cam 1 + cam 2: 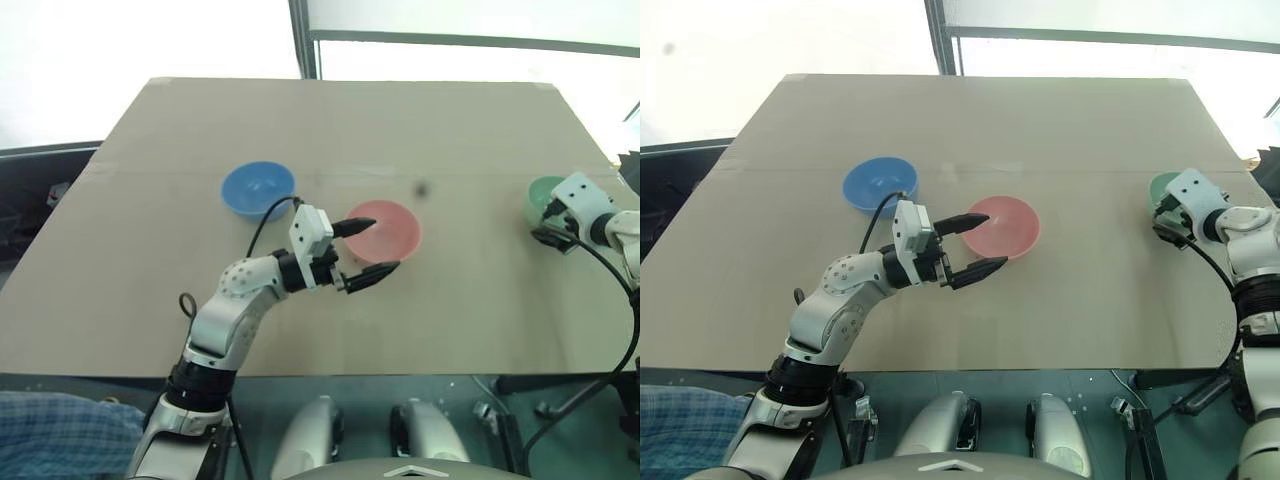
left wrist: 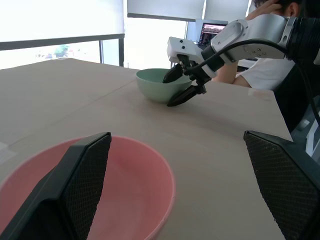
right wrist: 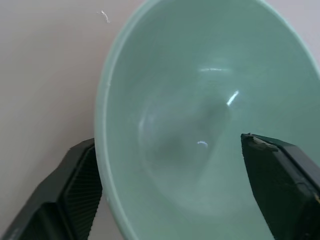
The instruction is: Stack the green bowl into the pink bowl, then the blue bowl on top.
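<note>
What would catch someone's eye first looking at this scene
Three bright bowls on a tan table: blue bowl toward the left, pink bowl mid-table, green bowl at the right edge. The left gripper is open beside the pink bowl, one finger over its rim. The right gripper straddles the green bowl's rim.

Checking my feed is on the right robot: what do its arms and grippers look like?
Both arms are silver-grey with rounded joint housings and black bands at the joints. Each wrist carries a white boxy block. The left gripper and right gripper each have two black tapered fingers; their inner pads have a fine cross-hatched texture. A black cable loops loosely along each arm.
</note>
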